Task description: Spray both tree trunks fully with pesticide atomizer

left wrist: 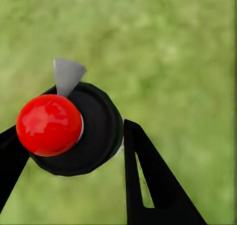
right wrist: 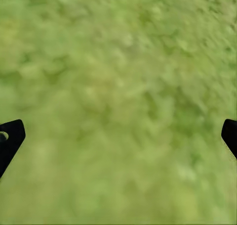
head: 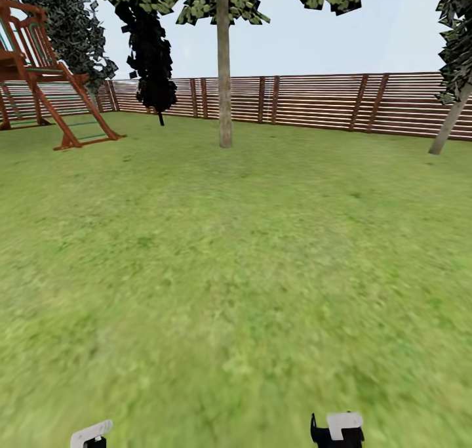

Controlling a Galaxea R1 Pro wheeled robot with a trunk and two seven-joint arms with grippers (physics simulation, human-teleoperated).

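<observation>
The pesticide atomizer [left wrist: 69, 128] sits clamped in the left gripper [left wrist: 74, 151], nozzle forward ready to spray, right gripper [right wrist: 118, 136] spread wide, nearest tree trunk [head: 225, 74] at twelve o'clock.

The garden holds two grey-tan tree trunks [head: 225, 81] [head: 450, 121], one black cypress-like tree [head: 151, 54], one wooden play frame [head: 39, 67] and one red-capped atomizer [left wrist: 49, 125].

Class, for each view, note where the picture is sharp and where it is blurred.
Head view: tree trunk and fence crisp, near grass smeared. Left wrist view: red-topped atomizer sharp with glare, lawn blurred. Right wrist view: grass soft throughout.
</observation>
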